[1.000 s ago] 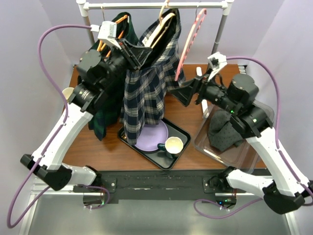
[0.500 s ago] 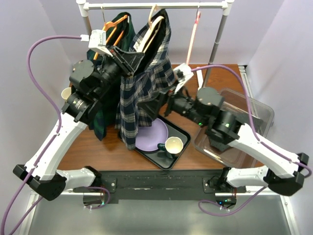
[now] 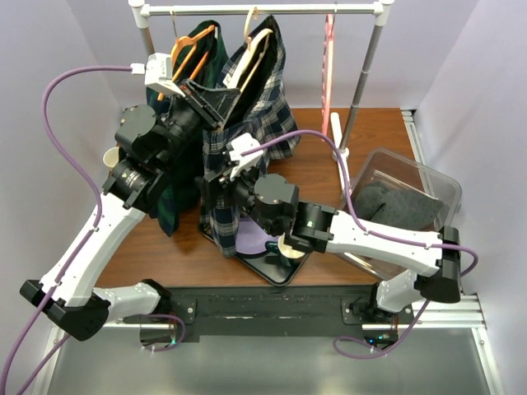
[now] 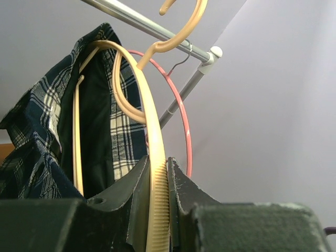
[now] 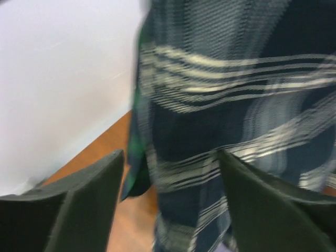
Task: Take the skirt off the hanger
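A navy and white plaid skirt [image 3: 268, 103] hangs on a cream hanger [image 3: 257, 41] from the rail [image 3: 263, 10]; its lower part [image 3: 216, 226] drapes down over the tray. My left gripper [image 3: 216, 97] is shut on the hanger's arm, seen edge-on between the jaws in the left wrist view [image 4: 157, 199], with the skirt [image 4: 126, 131] behind it. My right gripper [image 3: 216, 185] is open, low in front of the hanging skirt. In the right wrist view the blurred skirt [image 5: 226, 105] fills the gap ahead of the open gripper [image 5: 169, 155]; whether it touches the fingers cannot be told.
A pink hanger [image 3: 328, 66] hangs bare on the rail's right. An orange hanger [image 3: 191, 45] holds a green plaid garment [image 3: 171, 206] on the left. A black tray [image 3: 306, 220] with a purple plate [image 3: 247, 239] and cup [image 3: 292, 247] lies below. A clear bin [image 3: 436, 185] with dark cloth stands on the right.
My right arm has swung left from beside the bin to in front of the lower skirt. The pink hanger has swung back to hang straight. My left gripper still holds the hanger.
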Controlling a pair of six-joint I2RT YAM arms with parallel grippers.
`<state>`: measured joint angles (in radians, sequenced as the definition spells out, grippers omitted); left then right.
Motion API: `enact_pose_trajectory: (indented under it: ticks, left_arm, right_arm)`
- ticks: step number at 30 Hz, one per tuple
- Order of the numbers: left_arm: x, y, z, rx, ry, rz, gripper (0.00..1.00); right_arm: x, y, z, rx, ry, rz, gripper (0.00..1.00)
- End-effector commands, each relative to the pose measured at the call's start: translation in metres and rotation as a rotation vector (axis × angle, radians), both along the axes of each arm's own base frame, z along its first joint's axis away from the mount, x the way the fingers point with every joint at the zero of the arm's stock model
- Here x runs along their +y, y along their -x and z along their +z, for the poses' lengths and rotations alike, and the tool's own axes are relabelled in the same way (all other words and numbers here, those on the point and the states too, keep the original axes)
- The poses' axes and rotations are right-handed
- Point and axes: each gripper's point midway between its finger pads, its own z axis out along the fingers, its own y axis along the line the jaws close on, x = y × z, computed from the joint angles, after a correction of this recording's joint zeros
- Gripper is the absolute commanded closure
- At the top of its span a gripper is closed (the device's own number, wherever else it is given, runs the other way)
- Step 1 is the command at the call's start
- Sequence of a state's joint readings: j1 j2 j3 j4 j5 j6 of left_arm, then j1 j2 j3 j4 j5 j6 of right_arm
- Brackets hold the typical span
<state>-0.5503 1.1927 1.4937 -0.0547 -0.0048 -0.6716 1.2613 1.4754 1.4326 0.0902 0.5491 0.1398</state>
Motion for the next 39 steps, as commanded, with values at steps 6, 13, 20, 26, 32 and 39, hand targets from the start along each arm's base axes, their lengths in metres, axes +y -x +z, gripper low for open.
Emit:
enact_pose_trajectory:
  ticks: [6,13,20,26,32,39]
  left_arm:
    - [0.033,0.051,0.098,-0.253,0.191,-0.003,1.00]
    - [0.041,0.056,0.105,-0.248,0.145,0.032,1.00]
    - [0.040,0.070,0.117,-0.241,0.120,-0.013,1.00]
    - [0.048,0.088,0.113,-0.226,0.075,-0.022,1.00]
    - [0.066,0.107,0.100,-0.218,0.026,0.012,1.00]
    - [0.076,0.102,0.091,-0.209,-0.011,0.081,1.00]
  right_arm:
    - [-0.027,-0.036,0.003,-0.142,0.029,-0.267,1.00]
    - [-0.066,-0.027,0.003,-0.199,0.086,-0.275,1.00]
    - [-0.119,-0.027,0.035,-0.268,0.049,-0.323,1.00]
    - [-0.153,-0.047,0.089,-0.354,0.001,-0.395,1.00]
    - [-0.171,-0.037,0.159,-0.490,-0.017,-0.353,1.00]
    - [-0.196,-0.013,0.225,-0.571,-0.073,-0.313,1.00]
